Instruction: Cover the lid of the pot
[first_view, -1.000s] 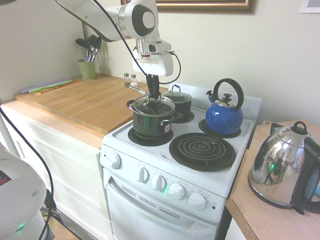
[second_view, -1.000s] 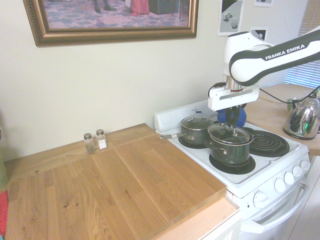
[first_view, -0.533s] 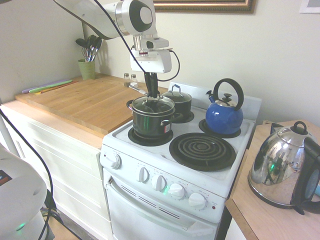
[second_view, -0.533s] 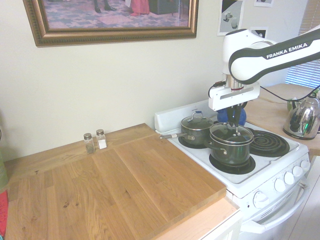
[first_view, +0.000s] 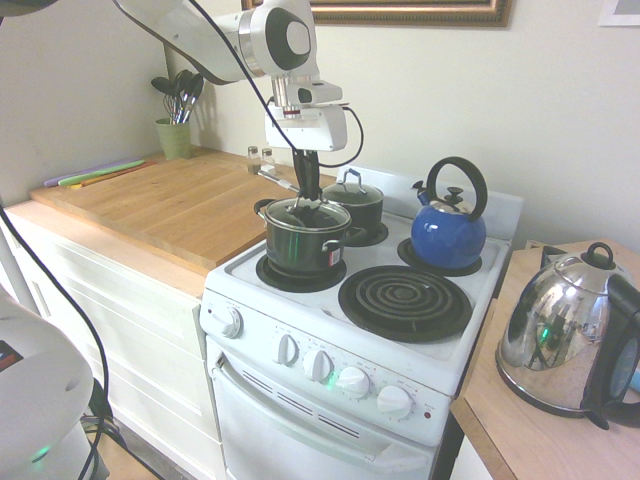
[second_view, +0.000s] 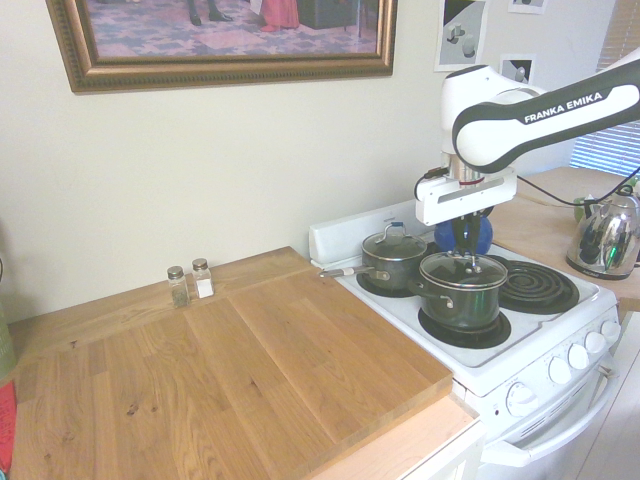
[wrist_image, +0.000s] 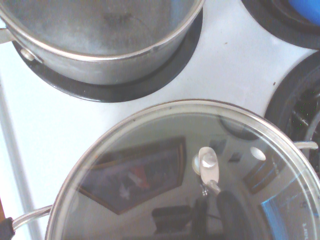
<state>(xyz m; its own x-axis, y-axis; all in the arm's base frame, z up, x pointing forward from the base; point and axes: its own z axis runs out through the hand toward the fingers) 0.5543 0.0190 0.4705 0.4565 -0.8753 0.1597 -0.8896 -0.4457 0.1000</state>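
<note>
While the white arm reaches in over the stove (first_view: 440, 345), its gripper (first_view: 306, 203) points almost straight down at the middle of the lid (first_view: 305, 212), and the dark fingers are pressed together there, at the lid's loop handle. From these views it cannot be told for sure whether the handle is pinched between them or only touched. The lid, clear glass with a thin steel rim, sits level on top of the pot (first_view: 302, 247), rim to rim, so the pot is covered. The pot is dark and shiny with short side handles, and it stands on the front burner nearest the wooden counter (first_view: 180, 205).

Just behind it on the back burner is a smaller dark pot (first_view: 357, 205) with a loop-handled glass lid. A blue kettle (first_view: 449, 228) occupies the other back burner, and the second front burner (first_view: 404, 302) is a bare black coil. On the side counter past the stove stands a shiny steel kettle (first_view: 565, 340).

From the wrist camera, the lid (wrist_image: 190, 175) fills the lower part of the picture, reflecting the framed painting, with the smaller pot (wrist_image: 100, 40) beyond it. 2 small shakers (second_view: 190, 283) stand by the wall on the wooden counter, and a green cup of utensils (first_view: 175, 125) sits in the far corner.
</note>
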